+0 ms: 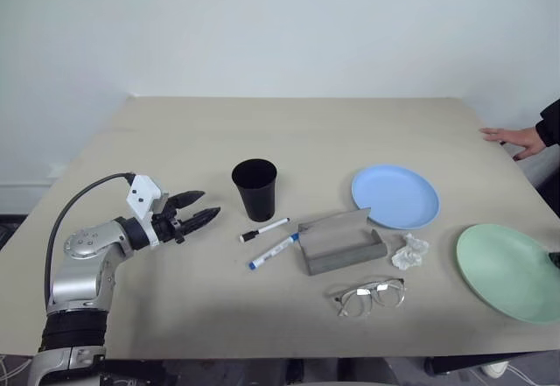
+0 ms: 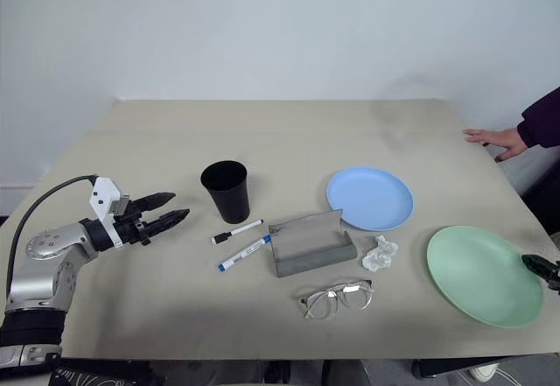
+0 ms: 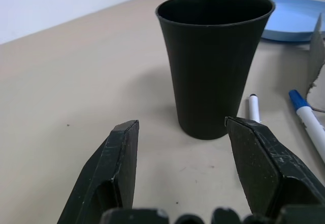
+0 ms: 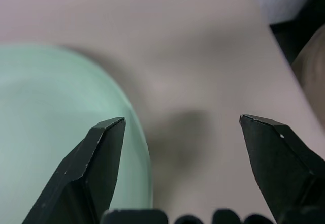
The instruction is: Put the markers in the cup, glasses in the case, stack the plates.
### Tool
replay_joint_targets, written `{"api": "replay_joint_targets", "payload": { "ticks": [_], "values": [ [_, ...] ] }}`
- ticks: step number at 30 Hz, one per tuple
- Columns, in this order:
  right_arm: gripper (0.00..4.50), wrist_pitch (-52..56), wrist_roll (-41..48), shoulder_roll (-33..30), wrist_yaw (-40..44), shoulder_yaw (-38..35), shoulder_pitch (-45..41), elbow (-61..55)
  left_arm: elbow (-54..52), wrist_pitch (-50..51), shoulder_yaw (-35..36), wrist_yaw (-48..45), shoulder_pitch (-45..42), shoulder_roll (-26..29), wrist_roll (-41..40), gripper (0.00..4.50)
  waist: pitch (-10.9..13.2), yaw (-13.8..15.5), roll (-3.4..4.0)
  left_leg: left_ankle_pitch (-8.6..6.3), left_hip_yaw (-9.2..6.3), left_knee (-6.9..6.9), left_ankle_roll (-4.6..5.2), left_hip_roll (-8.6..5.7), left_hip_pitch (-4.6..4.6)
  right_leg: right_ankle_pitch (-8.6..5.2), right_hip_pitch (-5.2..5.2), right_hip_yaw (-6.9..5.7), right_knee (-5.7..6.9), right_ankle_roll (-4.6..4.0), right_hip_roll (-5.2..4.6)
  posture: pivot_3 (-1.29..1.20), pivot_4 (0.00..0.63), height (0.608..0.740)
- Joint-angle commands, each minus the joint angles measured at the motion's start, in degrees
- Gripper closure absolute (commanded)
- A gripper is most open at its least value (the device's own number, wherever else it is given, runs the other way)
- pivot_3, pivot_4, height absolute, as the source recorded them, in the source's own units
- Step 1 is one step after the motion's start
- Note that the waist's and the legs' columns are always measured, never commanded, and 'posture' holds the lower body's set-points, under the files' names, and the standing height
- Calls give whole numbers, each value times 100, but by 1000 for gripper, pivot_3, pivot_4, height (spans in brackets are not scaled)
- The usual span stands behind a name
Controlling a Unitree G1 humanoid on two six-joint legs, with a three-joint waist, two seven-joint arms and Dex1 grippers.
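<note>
Left claw (image 1: pixel 208 207) hovers level, fingers apart, facing the cup (image 1: pixel 255 189); right claw (image 4: pixel 180 127) gapes empty beside the mint plate (image 2: pixel 484 273).

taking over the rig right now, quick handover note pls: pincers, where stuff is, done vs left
Left pincer: open, empty, aimed at the black cup, not touching it.
Right pincer: open, empty, at the mint green plate's outer edge.
Black-capped marker and blue-capped marker lie on the table between the cup and the grey case, which is open. Glasses lie just in front of the case, with a crumpled tissue beside it. Light blue plate sits apart from the green one.
Done: nothing.
Left: markers into cup, glasses into case, stack plates.
</note>
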Motion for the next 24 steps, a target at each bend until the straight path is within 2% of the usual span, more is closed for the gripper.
{"api": "replay_joint_targets", "payload": {
  "ticks": [1, 15, 18, 24],
  "values": [
    [547, -238, -44, -53, 141, 42, 95, -94, -42, -58, 29, -26, -230, 66, -48, 1672, -1, -2, 2, 0, 0, 0, 1, 0, 0, 1, 0, 0, 0, 1, 0, 0, 0, 727],
    [547, -195, 30, 22, 296, 189, 196, -156, -42, -118, 31, -6, -196, -15, -36, 1672, -1, -29, 3, -3, 6, -1, 5, 0, 0, 23, 0, 4, 0, 9, 0, 0, 0, 727],
    [1109, -11, 88, 52, 331, 210, 136, -292, -85, -115, 53, 20, -139, -18, -43, 1672, -2, -29, 3, -3, 8, -1, 5, 0, 0, 24, -1, 4, 0, 8, 0, 0, 0, 727],
    [3259, 332, 146, 93, 324, 186, 91, -581, -165, -106, 90, 58, -43, -7, -70, 1672, -2, -28, 4, -3, 12, -5, 5, 0, 0, 24, -4, 5, 0, 8, 0, 0, 0, 727]
  ]
}}
